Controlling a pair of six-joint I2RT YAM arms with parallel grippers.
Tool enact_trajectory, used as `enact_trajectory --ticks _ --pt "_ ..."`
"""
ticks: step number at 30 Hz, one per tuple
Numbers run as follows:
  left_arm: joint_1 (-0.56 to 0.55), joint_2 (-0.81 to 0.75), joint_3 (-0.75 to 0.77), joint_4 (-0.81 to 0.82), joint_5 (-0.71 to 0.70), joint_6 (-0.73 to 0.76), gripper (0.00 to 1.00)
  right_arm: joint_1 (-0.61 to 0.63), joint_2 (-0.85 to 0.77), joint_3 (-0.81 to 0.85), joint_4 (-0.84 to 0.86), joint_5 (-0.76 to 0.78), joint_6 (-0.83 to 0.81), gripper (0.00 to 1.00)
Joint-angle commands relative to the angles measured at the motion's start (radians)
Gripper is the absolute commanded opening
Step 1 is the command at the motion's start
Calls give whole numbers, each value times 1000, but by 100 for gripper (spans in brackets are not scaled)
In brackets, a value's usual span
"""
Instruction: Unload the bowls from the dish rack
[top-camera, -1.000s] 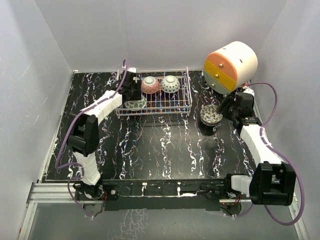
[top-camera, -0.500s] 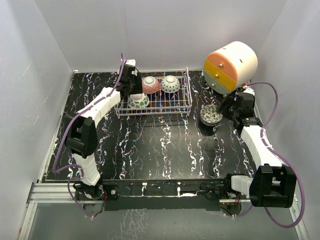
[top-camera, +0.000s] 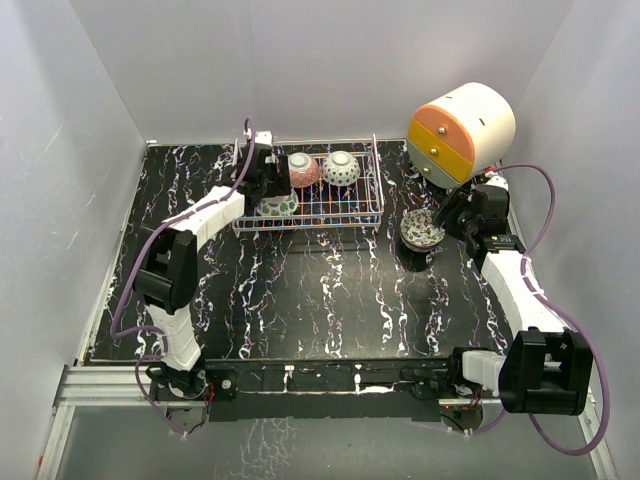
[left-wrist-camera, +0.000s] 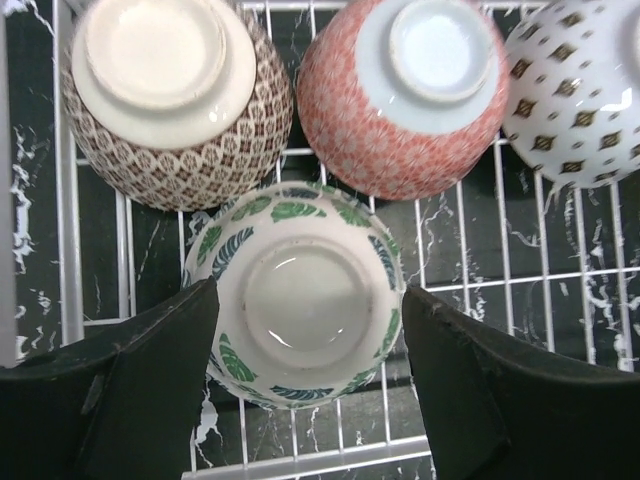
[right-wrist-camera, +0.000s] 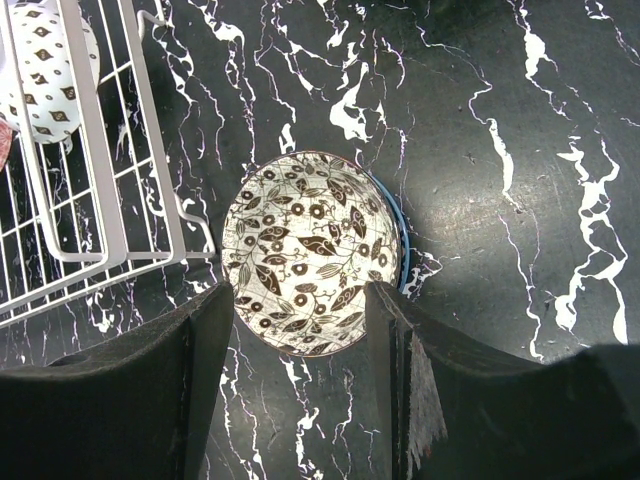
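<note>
Silvery wire dish rack (top-camera: 340, 205) holds four upturned ceramic bowls (left-wrist-camera: 405, 95). Gaping left gripper (left-wrist-camera: 310, 295) straddles the six-o'clock green-leafed bowl (left-wrist-camera: 297, 240); right gripper (right-wrist-camera: 300, 295) parted, empty.

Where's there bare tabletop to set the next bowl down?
The wide middle of the table, between the dish rack and the near edge, is bare. Crowded: the right rear, where the stacked bowls, right gripper and white cylinder sit together.

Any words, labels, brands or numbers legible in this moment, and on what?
None can be read.
The bowls carry only patterns.
The rack and the white drum show no lettering.
</note>
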Motion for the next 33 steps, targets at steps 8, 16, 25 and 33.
enact_trajectory --ticks 8,16,25,33 --pt "-2 -28 -168 273 -48 14 71 -1 -2 10 55 -7 -17 58" --pt "-24 -60 -241 361 -77 47 63 -1 1 3 60 -6 -17 58" --pt "-52 -55 -253 373 -104 78 69 -1 -5 -1 59 -4 -18 58" --pt "-87 -56 -249 359 -183 136 72 -1 -1 -7 65 -15 -18 58"
